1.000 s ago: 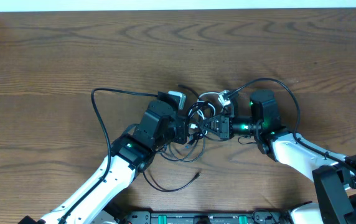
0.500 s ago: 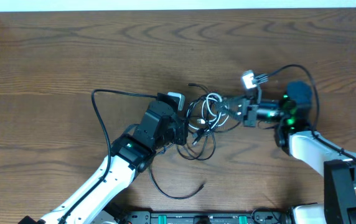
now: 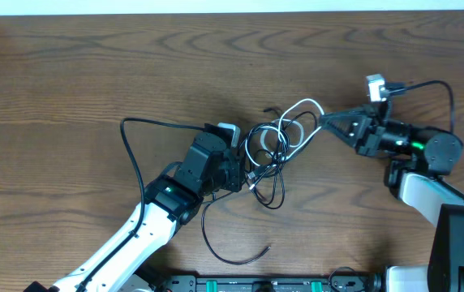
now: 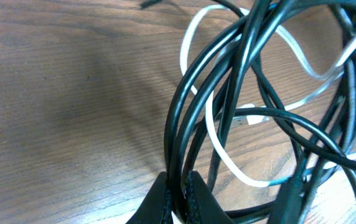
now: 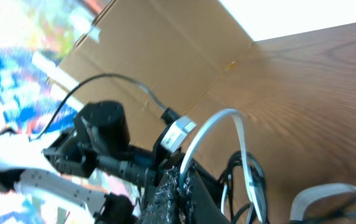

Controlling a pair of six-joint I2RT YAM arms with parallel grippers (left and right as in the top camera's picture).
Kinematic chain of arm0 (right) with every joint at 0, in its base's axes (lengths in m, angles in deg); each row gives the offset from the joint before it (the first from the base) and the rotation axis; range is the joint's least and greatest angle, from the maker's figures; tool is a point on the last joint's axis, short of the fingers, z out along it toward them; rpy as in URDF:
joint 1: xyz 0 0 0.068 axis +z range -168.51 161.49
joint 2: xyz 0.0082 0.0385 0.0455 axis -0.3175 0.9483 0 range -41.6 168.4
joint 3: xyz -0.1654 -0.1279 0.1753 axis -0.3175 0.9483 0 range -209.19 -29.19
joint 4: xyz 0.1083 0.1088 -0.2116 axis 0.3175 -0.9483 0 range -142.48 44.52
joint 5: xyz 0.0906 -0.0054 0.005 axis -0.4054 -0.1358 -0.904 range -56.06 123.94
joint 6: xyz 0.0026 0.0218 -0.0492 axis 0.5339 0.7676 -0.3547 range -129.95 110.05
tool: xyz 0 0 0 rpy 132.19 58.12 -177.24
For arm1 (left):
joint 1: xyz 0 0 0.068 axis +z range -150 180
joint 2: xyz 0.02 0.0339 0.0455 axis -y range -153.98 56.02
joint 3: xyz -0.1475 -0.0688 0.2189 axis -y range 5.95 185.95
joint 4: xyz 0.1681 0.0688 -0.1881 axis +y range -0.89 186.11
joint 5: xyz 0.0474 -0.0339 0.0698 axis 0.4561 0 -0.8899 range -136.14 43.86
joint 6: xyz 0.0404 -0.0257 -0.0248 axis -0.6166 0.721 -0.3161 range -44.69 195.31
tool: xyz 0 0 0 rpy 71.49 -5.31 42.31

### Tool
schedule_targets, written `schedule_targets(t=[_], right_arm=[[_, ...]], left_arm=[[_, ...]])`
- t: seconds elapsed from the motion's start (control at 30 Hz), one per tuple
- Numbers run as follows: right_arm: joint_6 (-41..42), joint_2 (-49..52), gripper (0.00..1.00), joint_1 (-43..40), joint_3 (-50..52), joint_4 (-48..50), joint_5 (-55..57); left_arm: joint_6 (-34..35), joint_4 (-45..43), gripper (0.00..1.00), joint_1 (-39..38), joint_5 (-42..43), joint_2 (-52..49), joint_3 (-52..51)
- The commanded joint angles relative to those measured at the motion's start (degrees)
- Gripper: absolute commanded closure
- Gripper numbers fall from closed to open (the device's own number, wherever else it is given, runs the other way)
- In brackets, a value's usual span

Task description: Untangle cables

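L tool point(image 4: 178, 194) closed on black cable point(image 4: 177, 130); R tool point(image 5: 179, 177) grips white cable point(image 5: 224, 113), knot betw. them above desk point(image 3: 70, 73).

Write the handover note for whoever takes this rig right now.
Left gripper: shut on black cables at the knot.
Right gripper: shut on the white cable, held out to the right of the knot.
Cables: bundle above the middle of the table; one black end loose near the front edge.
Done: white loop partly drawn out.
Left: black and white loops interlaced; separate them.
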Motion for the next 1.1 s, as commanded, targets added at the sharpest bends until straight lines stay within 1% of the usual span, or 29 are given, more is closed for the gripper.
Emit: schedule_targets(t=[0.0, 0.27, 0.37, 0.5, 0.57, 0.63, 0.7, 0.8, 0.87, 0.97, 1.07], right_arm=[[3.6, -0.9, 0.99, -3.0, -0.8, 2.3, 0.9], [3.3, -0.9, 0.99, -10.4, -0.8, 2.3, -1.1], [2.8, -0.9, 0.98, -12.6, -0.8, 1.4, -2.8], [-0.9, -0.9, 0.83, -12.8, -0.8, -2.7, -3.5], [-4.2, -0.9, 0.70, -12.3, -0.8, -7.8, -3.0], [-9.2, -0.9, 0.59, -11.6, -0.8, -15.3, -1.2], [-15.7, -0.9, 0.52, -10.1, -0.8, -24.8, 1.9], [-24.6, -0.9, 0.46, -6.8, -0.8, -37.6, 8.6], [-27.5, -0.9, 0.44, -4.5, -0.8, -41.7, 12.3], [-29.4, -0.9, 0.43, -1.1, -0.8, -44.7, 18.7], [-29.8, -0.9, 0.43, 1.0, -1.3, -46.7, 24.1]], left_arm=[[-0.2, 0.5, 0.92, 0.2, -1.0, 0.6, -0.1], [-0.5, 4.2, 0.92, 0.2, -1.5, 0.6, -0.1], [-0.2, 3.5, 0.92, 0.2, -1.4, 0.6, -0.1], [0.3, -1.2, 0.92, 0.2, 2.8, 0.6, -0.1], [0.3, -4.6, 0.92, 0.2, 5.7, 0.6, -0.1], [0.3, -7.0, 0.92, 0.2, 6.5, 0.6, -0.1], [0.3, -8.2, 0.92, 0.2, 6.5, 0.6, -0.1], [0.4, -8.3, 0.92, 0.2, 6.5, 0.6, -0.1], [1.9, -8.5, 0.92, 0.2, 6.6, 0.7, -0.1], [3.3, -10.2, 0.92, 0.2, 7.9, 0.7, -0.1], [3.4, -14.3, 0.92, 0.2, 12.6, 0.9, -0.1]])
